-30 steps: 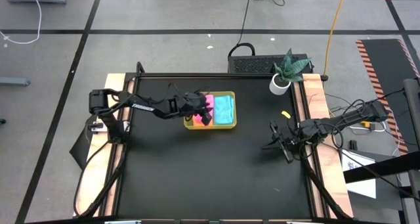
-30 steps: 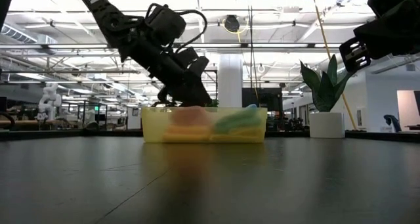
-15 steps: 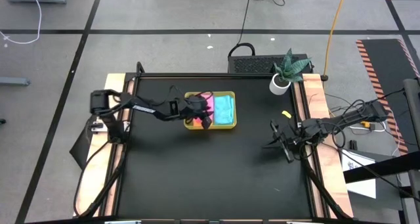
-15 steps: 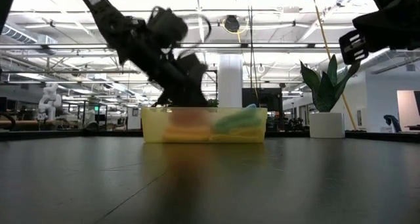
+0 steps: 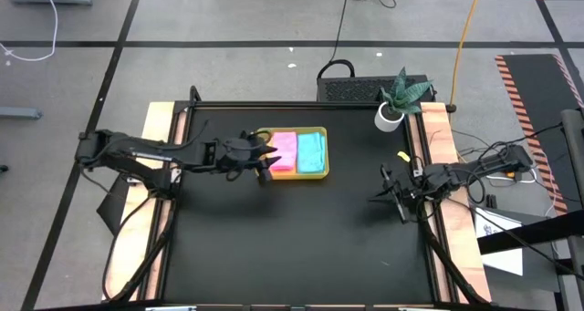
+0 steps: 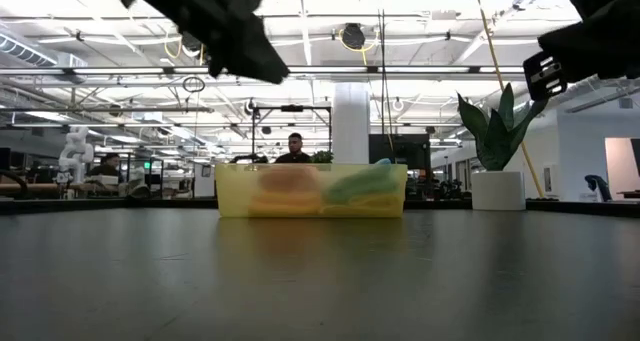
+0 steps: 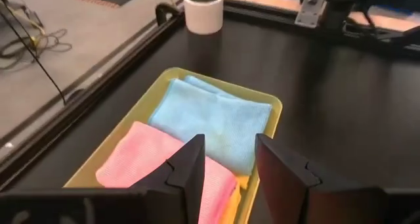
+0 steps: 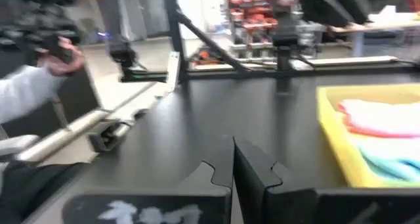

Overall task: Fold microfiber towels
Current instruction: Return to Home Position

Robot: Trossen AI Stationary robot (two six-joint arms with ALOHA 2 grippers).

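In the tray (image 7: 277, 106), whatever lies under the pink towel (image 7: 151, 158) and blue towel (image 7: 216, 119) is hidden except an orange-yellow sliver (image 7: 240, 182).

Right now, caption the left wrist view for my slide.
Open, empty left pincer facing the yellow tray, folded pink towel and blue towel lying side by side inside.

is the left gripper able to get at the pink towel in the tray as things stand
Probably yes. The left gripper hangs open above the edge of the tray, and the pink towel lies uncovered on top beside the blue towel, with nothing between them.
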